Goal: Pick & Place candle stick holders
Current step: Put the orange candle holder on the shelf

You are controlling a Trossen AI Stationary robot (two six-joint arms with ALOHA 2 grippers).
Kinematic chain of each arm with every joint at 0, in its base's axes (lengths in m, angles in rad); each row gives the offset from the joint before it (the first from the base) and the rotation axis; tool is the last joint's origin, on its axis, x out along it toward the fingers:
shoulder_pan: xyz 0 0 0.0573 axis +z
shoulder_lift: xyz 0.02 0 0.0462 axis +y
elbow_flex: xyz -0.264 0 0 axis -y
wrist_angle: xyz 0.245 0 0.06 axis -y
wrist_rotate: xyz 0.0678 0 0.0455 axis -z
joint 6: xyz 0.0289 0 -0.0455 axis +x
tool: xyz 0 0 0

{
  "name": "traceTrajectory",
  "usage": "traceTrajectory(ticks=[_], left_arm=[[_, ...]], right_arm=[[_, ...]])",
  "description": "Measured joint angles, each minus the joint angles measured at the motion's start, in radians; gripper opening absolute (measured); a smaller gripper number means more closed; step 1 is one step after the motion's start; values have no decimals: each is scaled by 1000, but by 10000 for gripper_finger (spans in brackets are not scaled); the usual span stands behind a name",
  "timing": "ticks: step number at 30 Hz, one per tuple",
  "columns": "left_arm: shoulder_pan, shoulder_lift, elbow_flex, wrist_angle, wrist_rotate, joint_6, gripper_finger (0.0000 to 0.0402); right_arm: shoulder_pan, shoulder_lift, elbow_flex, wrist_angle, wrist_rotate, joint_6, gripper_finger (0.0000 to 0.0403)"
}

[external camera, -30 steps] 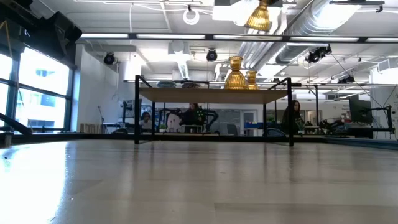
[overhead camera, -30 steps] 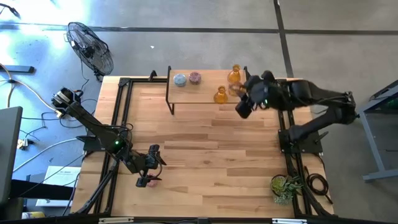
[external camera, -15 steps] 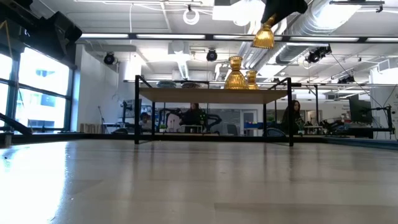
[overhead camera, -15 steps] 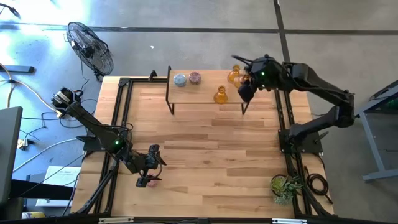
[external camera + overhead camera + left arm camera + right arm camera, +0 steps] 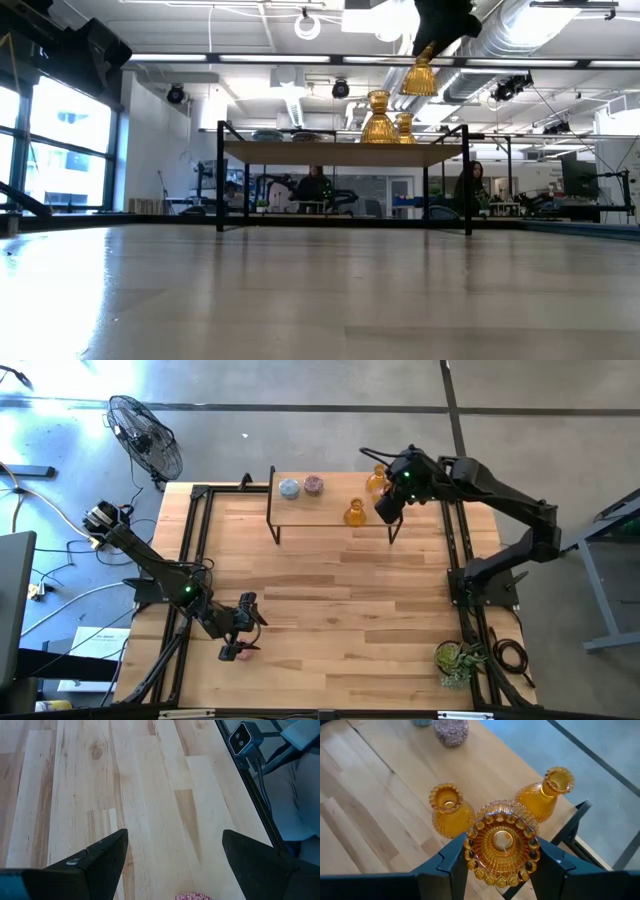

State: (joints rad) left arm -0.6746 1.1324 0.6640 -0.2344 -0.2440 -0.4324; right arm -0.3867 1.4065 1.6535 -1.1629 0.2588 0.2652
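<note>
The wooden worktop [image 5: 320,600] carries a small raised shelf [image 5: 325,510] at its far edge, and that is where the job is going on. On the shelf stand a pale blue holder [image 5: 289,488], a pink holder [image 5: 313,485] and two amber holders [image 5: 355,513] [image 5: 376,482], well apart from the plant [image 5: 458,660] at the near right corner. The right hand [image 5: 502,870] hangs above the shelf's right end, its fingers pinching a third amber holder [image 5: 502,842] by the sides, open mouth showing toward the wrist camera, held clear of the shelf in the low view. To set it down well, I judge it should come down in the bare patch beside the two amber ones, kept upright and lowered slowly until the base sits flat; drifting sideways risks knocking a neighbour over or catching the shelf's edge. The left hand [image 5: 172,865] waits low at the near left, fingers spread and holding nothing, with another pink holder [image 5: 192,896] just beneath it.
</note>
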Motion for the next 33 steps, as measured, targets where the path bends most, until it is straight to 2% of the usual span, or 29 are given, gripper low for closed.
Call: traceTrajectory(ticks=[14,17,24,33], left_arm=[[0,0,0,0,0,0,319],[0,0,0,0,0,0,319],[0,0,0,0,0,0,319],[0,0,0,0,0,0,319]], right_arm=[[-6,8,-8,-51,1,42,154],[-6,7,-27,-50,-29,42,154],[-31,7,-129,11,-43,17,154],[-73,6,-209,121,-119,-5,154]])
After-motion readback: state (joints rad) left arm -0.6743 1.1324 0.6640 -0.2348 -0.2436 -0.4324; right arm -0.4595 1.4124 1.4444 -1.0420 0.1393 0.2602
